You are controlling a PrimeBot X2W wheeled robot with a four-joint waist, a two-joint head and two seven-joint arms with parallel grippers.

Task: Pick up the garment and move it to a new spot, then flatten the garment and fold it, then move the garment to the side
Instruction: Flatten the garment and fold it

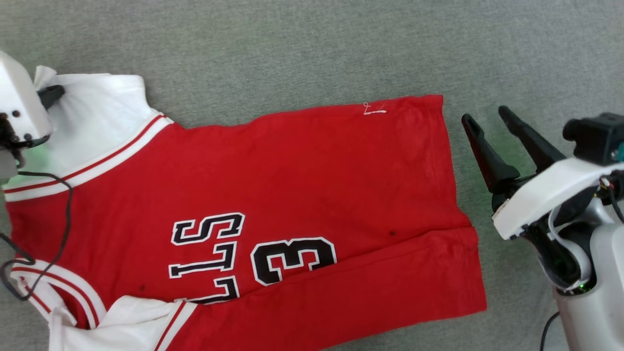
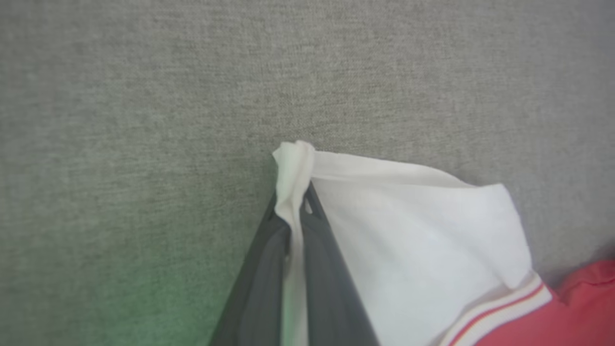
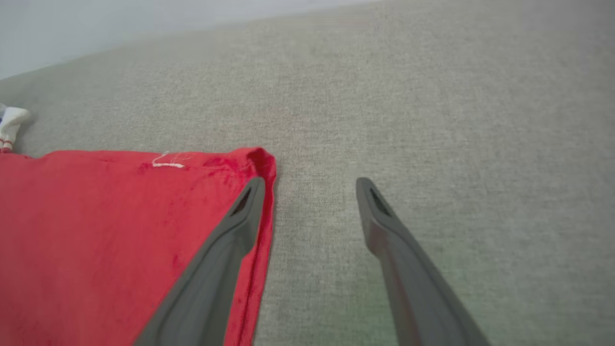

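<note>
Lying across the grey surface [image 1: 341,48], the garment [image 1: 292,195] runs its long axis from 9 to 3 o'clock, hem toward 3. The right gripper [image 1: 483,113] hangs wide open and empty just beside that hem, which lies at its 9 o'clock. Farther off, at 10 o'clock, the left gripper [image 2: 294,202] is clamped on the white sleeve [image 2: 408,230]. Each arm looks nearest its own end for flattening.

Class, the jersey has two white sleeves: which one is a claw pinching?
The far sleeve, at the head view's upper left: the left claw is shut on its tip. The near sleeve lies untouched.
</note>
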